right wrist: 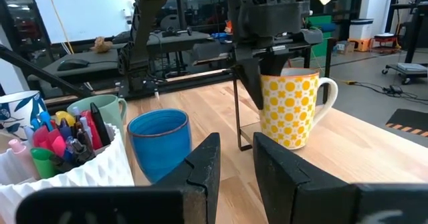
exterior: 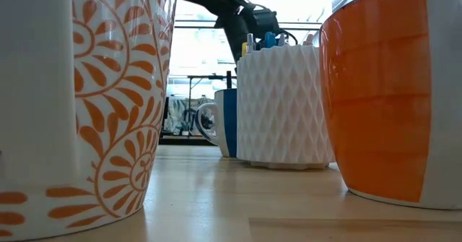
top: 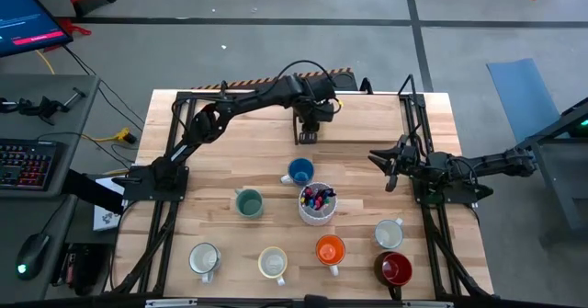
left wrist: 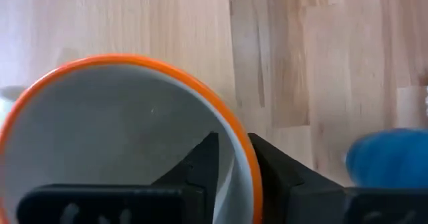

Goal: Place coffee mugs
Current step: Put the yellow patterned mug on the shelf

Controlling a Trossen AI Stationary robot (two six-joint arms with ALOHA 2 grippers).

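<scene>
My left gripper (top: 308, 133) reaches to the table's far middle and is shut on a white mug with a yellow-orange pattern (right wrist: 287, 110). In the high view the gripper hides that mug. My right gripper (top: 384, 168) waits to the right of the blue mug (top: 300, 171); its fingers (right wrist: 234, 157) are a narrow gap apart and touch nothing. The other mugs stand on their bases: teal (top: 248, 202), grey-white (top: 204, 259), cream (top: 273, 263), orange (top: 330, 250), white (top: 389, 233) and dark red (top: 393, 269). My left gripper pinches the patterned mug's wall at the orange rim (left wrist: 227, 120), one finger inside (left wrist: 204, 160) and one outside, on the side away from the handle (right wrist: 331, 100). The fingers come from above, pointing down. The mug is upright, its base on or just above the wooden board.
A white handleless cup full of coloured pens (top: 317, 204) stands in the middle, between the blue mug and the orange mug. A darker wooden board (top: 367, 129) lies at the far right. Bare wood shows along the far edge and at the table's left side (top: 197, 175).
</scene>
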